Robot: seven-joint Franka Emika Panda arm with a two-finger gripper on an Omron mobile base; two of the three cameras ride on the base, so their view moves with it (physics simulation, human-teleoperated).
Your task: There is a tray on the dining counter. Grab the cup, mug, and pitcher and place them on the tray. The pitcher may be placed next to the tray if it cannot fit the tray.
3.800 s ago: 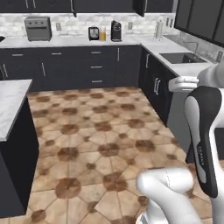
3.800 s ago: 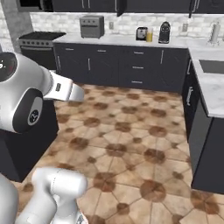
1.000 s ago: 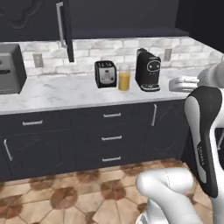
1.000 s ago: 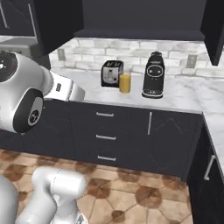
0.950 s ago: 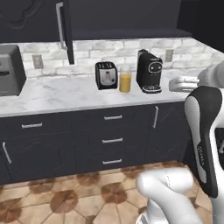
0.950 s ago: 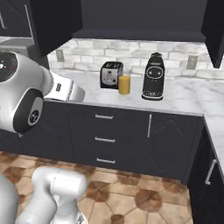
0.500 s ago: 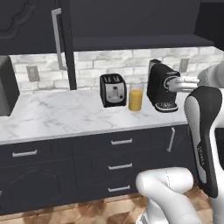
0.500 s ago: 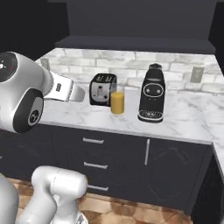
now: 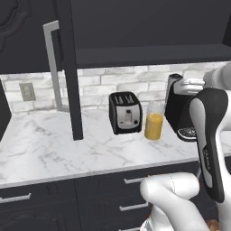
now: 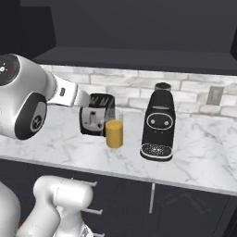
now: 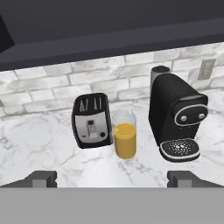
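Clear glass pitcher [image 11: 125,134], half orange juice, beside toaster [image 11: 91,121]; end effector [image 11: 112,178] spread wide

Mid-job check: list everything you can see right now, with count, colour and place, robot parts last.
pitcher: one, clear glass with orange juice, on the worktop between toaster and coffee machine.
toaster: one, black and silver, left of the pitcher.
coffee machine: one, black, right of the pitcher.
worktop: one, white grey-veined marble, backed by white brick.
wall sockets: two, pale, on the brick wall.
gripper: one, dark tips, open, short of the pitcher, holding nothing.
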